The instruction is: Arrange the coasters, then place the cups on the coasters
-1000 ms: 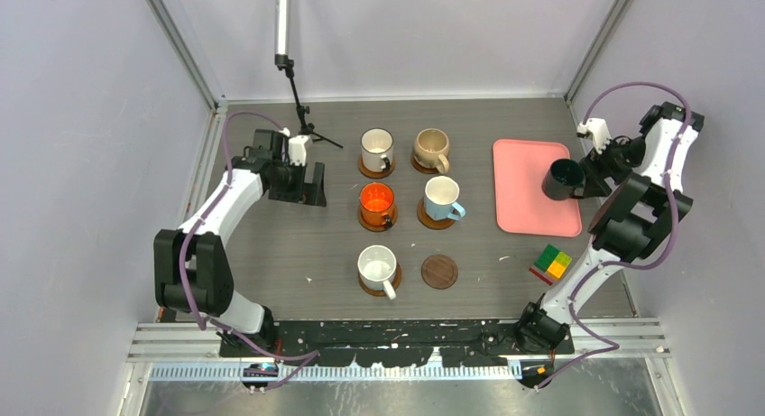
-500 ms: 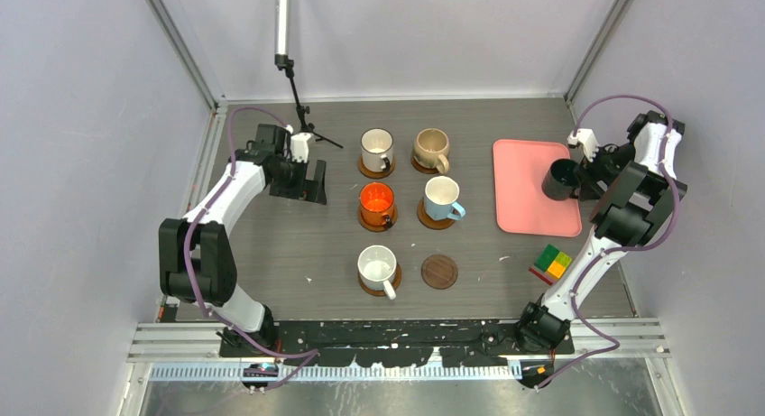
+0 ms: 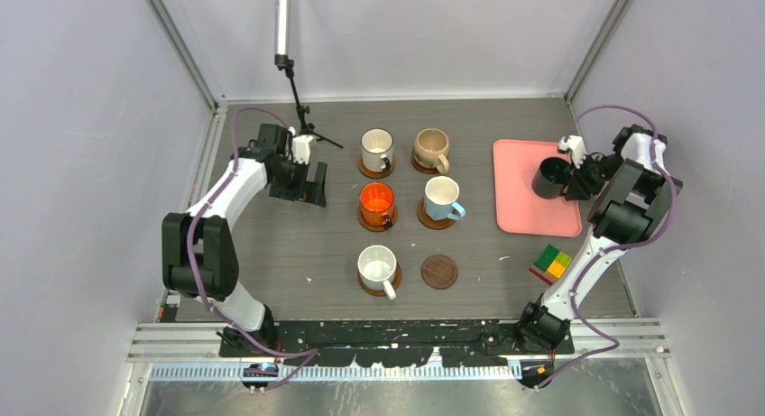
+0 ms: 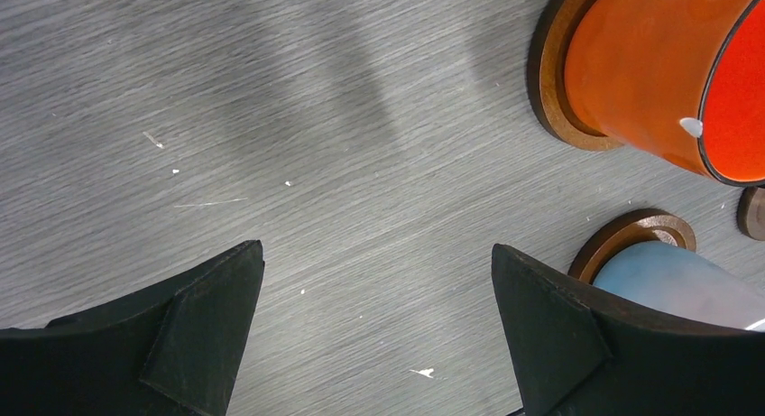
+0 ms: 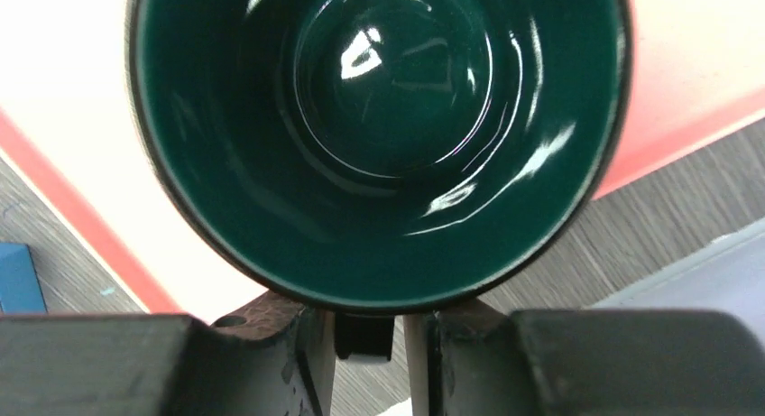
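A dark green cup stands on the pink tray. My right gripper reaches it from the right. In the right wrist view the cup fills the frame, and the right gripper is shut on its handle with a finger on each side. Five cups sit on coasters: white, beige, orange, light blue and white. One dark flat coaster lies bare. My left gripper is open over bare table left of the orange cup, nothing between its fingers.
Coloured toy bricks lie near the right arm, below the tray. A black stand rises at the back left, close to the left arm. In the left wrist view, the blue cup and its coaster are beside the right finger.
The right gripper has closed around the green cup's handle, and cup and gripper have shifted a little left on the tray. The left arm has barely moved.
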### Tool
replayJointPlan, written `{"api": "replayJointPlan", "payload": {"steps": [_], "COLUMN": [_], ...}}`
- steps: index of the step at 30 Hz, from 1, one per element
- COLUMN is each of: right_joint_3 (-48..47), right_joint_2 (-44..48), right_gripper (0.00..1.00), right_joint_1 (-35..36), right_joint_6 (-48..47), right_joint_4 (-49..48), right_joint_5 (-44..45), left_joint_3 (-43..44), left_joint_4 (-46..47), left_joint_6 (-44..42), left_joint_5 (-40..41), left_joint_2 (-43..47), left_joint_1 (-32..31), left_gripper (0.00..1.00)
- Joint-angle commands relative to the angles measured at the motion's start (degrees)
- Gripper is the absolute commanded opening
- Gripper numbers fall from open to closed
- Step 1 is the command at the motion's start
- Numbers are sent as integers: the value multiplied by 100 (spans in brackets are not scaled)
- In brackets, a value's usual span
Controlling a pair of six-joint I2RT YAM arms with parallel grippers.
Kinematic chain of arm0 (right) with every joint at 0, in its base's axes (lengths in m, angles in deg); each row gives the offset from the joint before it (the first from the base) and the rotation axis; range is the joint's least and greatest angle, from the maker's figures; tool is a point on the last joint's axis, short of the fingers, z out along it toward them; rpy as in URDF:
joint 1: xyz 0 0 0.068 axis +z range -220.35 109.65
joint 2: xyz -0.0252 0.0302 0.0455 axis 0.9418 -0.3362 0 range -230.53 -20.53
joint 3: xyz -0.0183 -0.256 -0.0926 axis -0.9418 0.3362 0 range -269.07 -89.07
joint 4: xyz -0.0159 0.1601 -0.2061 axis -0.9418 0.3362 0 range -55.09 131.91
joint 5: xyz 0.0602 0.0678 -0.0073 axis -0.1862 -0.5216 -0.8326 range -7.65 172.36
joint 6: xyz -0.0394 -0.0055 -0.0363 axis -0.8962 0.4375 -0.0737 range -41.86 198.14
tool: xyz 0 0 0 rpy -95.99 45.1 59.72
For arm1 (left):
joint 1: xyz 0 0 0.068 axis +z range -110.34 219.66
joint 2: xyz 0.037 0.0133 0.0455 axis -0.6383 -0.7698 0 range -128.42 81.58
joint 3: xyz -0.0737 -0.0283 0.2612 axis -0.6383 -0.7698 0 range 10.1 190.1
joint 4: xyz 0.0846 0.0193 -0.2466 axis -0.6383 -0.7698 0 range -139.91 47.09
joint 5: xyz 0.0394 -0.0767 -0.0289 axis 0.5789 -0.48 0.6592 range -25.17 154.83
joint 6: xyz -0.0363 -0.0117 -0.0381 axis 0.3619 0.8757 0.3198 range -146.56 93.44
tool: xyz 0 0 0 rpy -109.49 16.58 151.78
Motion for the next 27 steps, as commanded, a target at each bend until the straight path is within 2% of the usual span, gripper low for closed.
{"api": "replayJointPlan", "payload": {"steps": [1, 9, 13, 18, 22, 25, 27], "right_joint_3": [389, 780, 915, 1090, 1521, 1985, 2199], "right_joint_2": [420, 750, 1031, 1492, 2149, 2872, 3283], "right_gripper": [32, 9, 1, 1, 0, 0, 0], "right_joint_1": [32, 28, 28, 28, 64, 271, 502], "right_joint_6": [500, 839, 1006, 1765, 3149, 4097, 4511], "right_joint_4": [-651, -873, -877, -1162, -2011, -2754, -2849], "right_joint_5": [-385, -619, -755, -854, -818, -238, 182], "left_joint_3": [277, 414, 383, 236, 72, -32, -110], "left_joint_4": [-70, -179, -154, -46, 63, 123, 200], "left_joint_6": [-103, -164, -164, -108, -66, 9, 75], "left_joint_5": [3, -14, -35, -78, -106, -146, -185], "left_joint_2": [-77, -134, -97, 21, 132, 213, 283], "left_joint_1": [-14, -23, -23, -23, -23, -27, -23], "left_gripper": [100, 100, 100, 100, 100, 100, 100]}}
